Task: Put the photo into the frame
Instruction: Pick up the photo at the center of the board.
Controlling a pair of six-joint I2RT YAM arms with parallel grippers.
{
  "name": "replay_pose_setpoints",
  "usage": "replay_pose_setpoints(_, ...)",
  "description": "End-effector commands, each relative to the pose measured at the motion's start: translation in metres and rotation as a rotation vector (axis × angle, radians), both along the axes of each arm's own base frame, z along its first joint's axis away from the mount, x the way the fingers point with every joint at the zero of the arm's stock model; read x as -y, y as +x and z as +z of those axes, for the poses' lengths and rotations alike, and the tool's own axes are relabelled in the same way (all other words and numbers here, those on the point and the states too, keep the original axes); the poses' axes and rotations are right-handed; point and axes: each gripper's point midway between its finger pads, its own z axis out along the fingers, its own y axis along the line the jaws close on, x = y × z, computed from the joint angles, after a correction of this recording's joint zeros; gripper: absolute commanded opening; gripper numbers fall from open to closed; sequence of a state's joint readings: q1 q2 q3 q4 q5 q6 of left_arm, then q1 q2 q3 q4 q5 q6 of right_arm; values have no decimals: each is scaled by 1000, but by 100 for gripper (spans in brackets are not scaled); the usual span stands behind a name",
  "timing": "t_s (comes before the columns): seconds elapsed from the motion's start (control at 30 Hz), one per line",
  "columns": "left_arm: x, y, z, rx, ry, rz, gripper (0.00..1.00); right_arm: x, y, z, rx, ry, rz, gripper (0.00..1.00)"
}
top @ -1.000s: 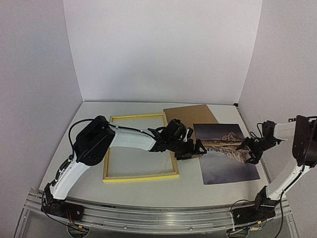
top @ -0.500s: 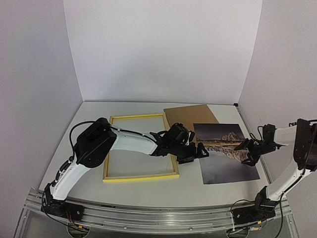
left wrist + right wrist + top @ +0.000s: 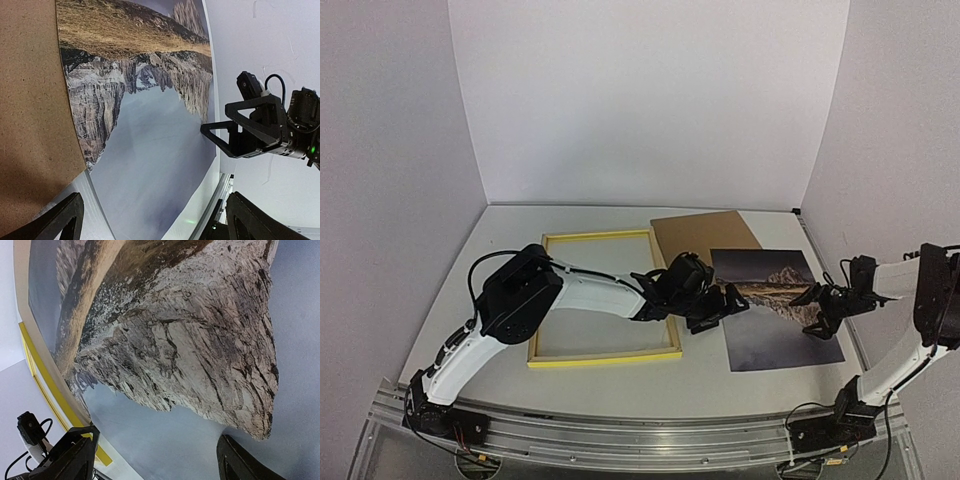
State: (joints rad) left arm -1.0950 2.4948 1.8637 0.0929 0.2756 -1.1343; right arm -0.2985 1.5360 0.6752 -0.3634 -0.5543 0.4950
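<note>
The photo (image 3: 772, 330) lies picture-up on the table right of the frame (image 3: 603, 356), its far end over a brown backing board (image 3: 700, 232). The frame's yellow edge also shows in the right wrist view (image 3: 47, 390). My left gripper (image 3: 732, 299) is open and empty, low at the photo's left edge; in the left wrist view (image 3: 155, 225) its fingers straddle the photo (image 3: 150, 150). My right gripper (image 3: 815, 305) is open and empty, low over the photo's right edge; in the right wrist view (image 3: 155, 460) the photo (image 3: 190, 340) fills the space between the fingers.
The brown board (image 3: 30, 125) borders the photo on the left. The right gripper (image 3: 255, 130) shows across the photo in the left wrist view. The table's right edge (image 3: 855, 345) runs just beside the photo. A metal rail (image 3: 640, 445) lines the near edge.
My left gripper has moved only slightly, staying at the photo's left edge. My right gripper has shifted slightly over the photo's right side. The photo has not moved.
</note>
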Motion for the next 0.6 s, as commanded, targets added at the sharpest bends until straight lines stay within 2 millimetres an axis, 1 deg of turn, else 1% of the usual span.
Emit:
replay_pose_setpoints(0.0, -16, -6, -57, -156, 100, 85, 99, -8, -35, -22, -155, 19, -6, 81)
replay_pose_setpoints(0.17, -10, -7, -37, -216, -21, 91, 99, -9, -34, -22, -153, 23, -5, 81)
replay_pose_setpoints(0.27, -4, -6, -35, -261, -55, 81, 98, -9, -34, -22, -151, 24, -4, 81)
replay_pose_setpoints(0.4, -2, -4, -32, -246, -64, 77, 98, -9, -33, -21, -149, 26, -4, 81)
replay_pose_setpoints(0.57, 0, -6, -29, -240, -110, 57, 98, -10, -33, -22, -148, 33, 1, 81)
